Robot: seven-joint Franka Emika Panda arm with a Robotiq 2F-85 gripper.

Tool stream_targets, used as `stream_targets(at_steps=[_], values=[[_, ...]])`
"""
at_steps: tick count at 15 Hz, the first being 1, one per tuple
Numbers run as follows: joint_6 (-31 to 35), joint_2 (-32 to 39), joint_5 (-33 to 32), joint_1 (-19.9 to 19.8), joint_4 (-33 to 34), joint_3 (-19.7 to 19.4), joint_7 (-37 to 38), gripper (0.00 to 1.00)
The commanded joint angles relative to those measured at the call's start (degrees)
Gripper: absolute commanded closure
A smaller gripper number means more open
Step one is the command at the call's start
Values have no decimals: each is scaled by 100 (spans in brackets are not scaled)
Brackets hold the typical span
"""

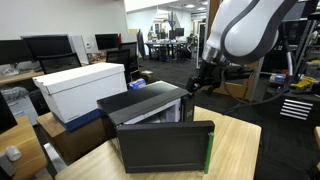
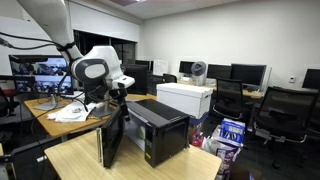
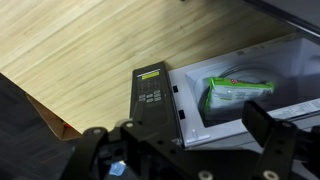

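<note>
The microwave (image 1: 150, 103) stands open; a green box (image 3: 240, 92) fills part, its door (image 1: 165, 147) juts outward.

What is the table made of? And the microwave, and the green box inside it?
Table: looks like pale wood or laminate, matte, with fine grain lines. Microwave: smooth black casing, probably painted metal and plastic. Green box: likely printed cardboard, flat-sided.

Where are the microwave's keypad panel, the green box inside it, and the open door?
keypad panel (image 3: 151, 95): wrist view, on the buttons.
green box (image 3: 240, 92): wrist view, on its top face.
open door (image 1: 165, 147): in an exterior view, middle of the dark panel.
</note>
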Motion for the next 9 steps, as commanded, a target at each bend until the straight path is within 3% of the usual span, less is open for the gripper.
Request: stream_targets(at_steps=[1, 2, 5, 9], values=[[354, 974, 283, 1, 509, 77, -249, 27], [340, 1177, 331, 1, 620, 167, -347, 29], [328, 1614, 355, 30, 864, 449, -644, 53], [343, 1660, 223, 95, 721, 910, -1245, 80]])
